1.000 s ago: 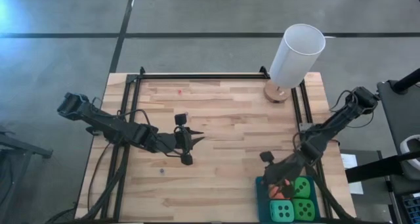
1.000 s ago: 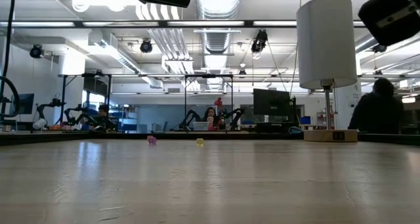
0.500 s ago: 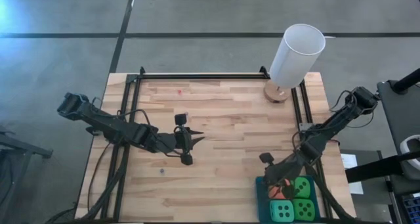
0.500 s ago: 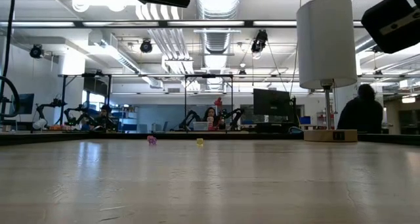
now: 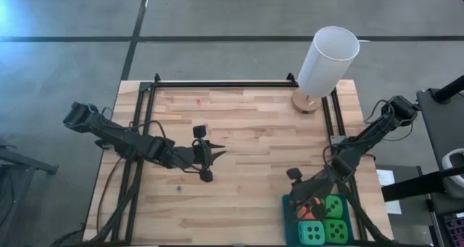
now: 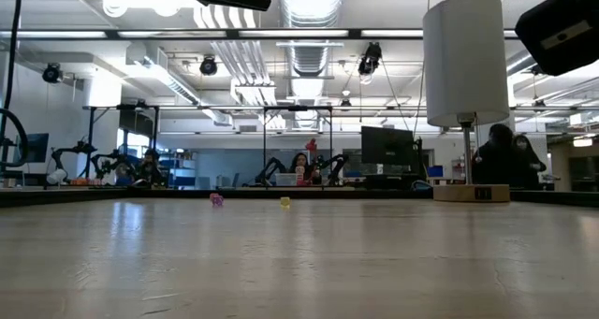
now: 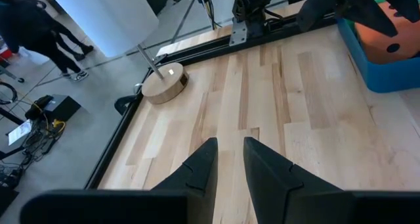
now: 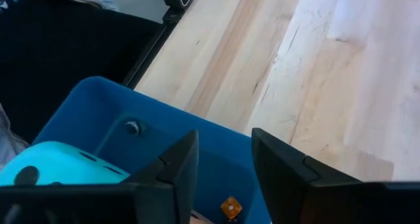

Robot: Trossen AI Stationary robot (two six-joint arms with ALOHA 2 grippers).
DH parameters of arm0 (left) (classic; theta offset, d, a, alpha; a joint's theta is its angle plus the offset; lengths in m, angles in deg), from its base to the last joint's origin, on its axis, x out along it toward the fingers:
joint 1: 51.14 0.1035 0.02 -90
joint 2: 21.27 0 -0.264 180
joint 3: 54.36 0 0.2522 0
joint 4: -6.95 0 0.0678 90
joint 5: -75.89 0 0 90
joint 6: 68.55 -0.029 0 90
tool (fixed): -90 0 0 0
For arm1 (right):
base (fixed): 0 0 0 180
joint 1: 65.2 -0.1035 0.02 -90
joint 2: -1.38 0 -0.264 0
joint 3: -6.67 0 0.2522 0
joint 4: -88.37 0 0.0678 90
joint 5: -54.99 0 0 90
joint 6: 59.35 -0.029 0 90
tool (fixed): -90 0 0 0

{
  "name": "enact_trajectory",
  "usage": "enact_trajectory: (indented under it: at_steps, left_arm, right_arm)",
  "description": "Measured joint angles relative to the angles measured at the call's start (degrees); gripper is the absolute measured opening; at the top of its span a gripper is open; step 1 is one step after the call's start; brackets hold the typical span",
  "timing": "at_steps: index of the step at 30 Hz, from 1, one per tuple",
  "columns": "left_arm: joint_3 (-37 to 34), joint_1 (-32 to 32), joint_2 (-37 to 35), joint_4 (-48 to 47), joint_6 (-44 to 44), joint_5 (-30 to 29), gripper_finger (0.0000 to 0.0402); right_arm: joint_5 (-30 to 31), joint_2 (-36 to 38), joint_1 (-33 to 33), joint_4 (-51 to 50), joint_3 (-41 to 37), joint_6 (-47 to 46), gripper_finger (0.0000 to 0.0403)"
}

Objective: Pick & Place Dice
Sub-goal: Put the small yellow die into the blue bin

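Observation:
A blue tray (image 5: 289,202) at the table's near right corner holds the dice: two bright green ones (image 5: 334,206) (image 5: 335,229), a turquoise one (image 5: 312,232) and an orange-red one (image 5: 305,208). My right gripper (image 5: 303,201) slants down over the orange-red die (image 7: 387,41) and hides much of it. Its fingers stand apart in the right wrist view (image 8: 223,142), with the tray floor showing between them and the turquoise die (image 8: 46,168) beside them. My left gripper (image 5: 205,162) hovers open over the table's middle, holding nothing. My right gripper stands right over the orange-red die in the tray, but its own fingers cover the spot. I cannot tell whether they touch the die. The die lies on the tray floor.
A tall white cylinder (image 5: 328,59) on a round wooden base (image 5: 306,102) stands at the far right corner. Black rails (image 5: 217,82) run along the table's far, left and right sides. Bare wood lies between the two grippers. People show in the room beyond the table.

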Motion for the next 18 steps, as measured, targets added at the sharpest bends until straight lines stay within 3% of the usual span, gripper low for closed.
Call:
enact_trajectory:
  at_steps: [6, 14, 18]
  left_arm:
    - [0.0, 0.0, 0.0, -0.1, 0.3, 0.0, 0.0078]
    - [0.0, 0.0, 0.0, -0.4, 1.0, 0.0, 0.0078]
    - [0.0, 0.0, 0.0, -0.4, 1.0, 0.0, 0.0078]
  right_arm:
    - [1.6, 0.0, 0.2, 0.0, 0.6, 4.5, 0.0136]
    - [24.1, 0.0, 4.8, 2.3, 3.0, 12.3, 0.0119]
    - [23.0, -0.2, 9.9, 4.5, 3.1, 14.0, 0.0112]
